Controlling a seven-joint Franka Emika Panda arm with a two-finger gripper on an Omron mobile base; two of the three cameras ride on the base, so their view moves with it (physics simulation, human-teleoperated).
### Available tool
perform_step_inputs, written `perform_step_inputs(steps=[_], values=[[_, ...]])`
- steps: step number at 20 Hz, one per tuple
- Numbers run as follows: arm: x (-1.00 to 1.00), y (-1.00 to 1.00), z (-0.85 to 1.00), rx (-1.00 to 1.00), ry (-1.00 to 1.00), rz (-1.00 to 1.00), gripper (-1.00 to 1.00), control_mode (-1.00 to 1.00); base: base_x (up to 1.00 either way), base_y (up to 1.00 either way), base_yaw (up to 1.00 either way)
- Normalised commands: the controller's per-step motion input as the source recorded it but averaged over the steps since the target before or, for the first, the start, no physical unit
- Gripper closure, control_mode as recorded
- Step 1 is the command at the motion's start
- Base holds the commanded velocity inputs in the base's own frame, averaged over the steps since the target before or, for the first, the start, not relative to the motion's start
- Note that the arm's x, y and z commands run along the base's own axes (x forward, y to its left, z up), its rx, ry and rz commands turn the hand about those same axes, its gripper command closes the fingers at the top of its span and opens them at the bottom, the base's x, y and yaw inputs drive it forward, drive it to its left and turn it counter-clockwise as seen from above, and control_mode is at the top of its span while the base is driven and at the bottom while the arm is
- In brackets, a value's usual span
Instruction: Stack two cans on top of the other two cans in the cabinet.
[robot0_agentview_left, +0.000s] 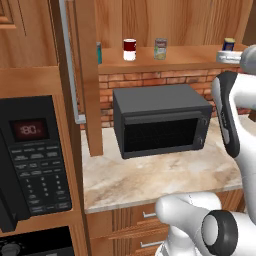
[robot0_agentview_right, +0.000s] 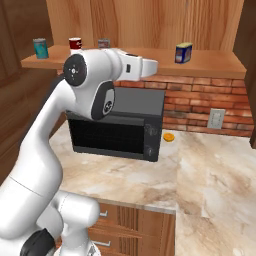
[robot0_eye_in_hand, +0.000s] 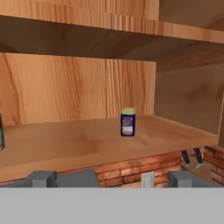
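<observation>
On the cabinet's wooden shelf stand several cans. The teal can is at the left end, then the red-and-white can and the greenish-beige can. Far to the right, alone, stands the dark blue can with the yellow top, also seen as the dark blue can. My gripper is open and empty, level with the shelf's front edge. It is short of the dark blue can and faces it. In the left base view the hand covers that can's lower part.
A black microwave box sits on the marble counter under the shelf, against the brick wall. The open cabinet door with its silver bar handle stands at the left. A small orange thing lies on the counter beside the box.
</observation>
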Motion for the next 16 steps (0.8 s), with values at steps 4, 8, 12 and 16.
perform_step_inputs(steps=[4,8,12,16], values=[[0.16,-0.37,0.00,0.00,0.00,-0.06,-1.00,-1.00,0.00,0.00,0.00],[0.03,-0.45,-0.03,0.00,0.00,-0.07,-1.00,-1.00,0.00,0.00,0.00],[0.07,-0.11,-0.01,0.00,0.00,-0.08,-1.00,-1.00,0.00,0.00,0.00],[0.22,0.00,0.00,0.00,0.00,-0.04,-1.00,-1.00,0.00,0.00,0.00]])
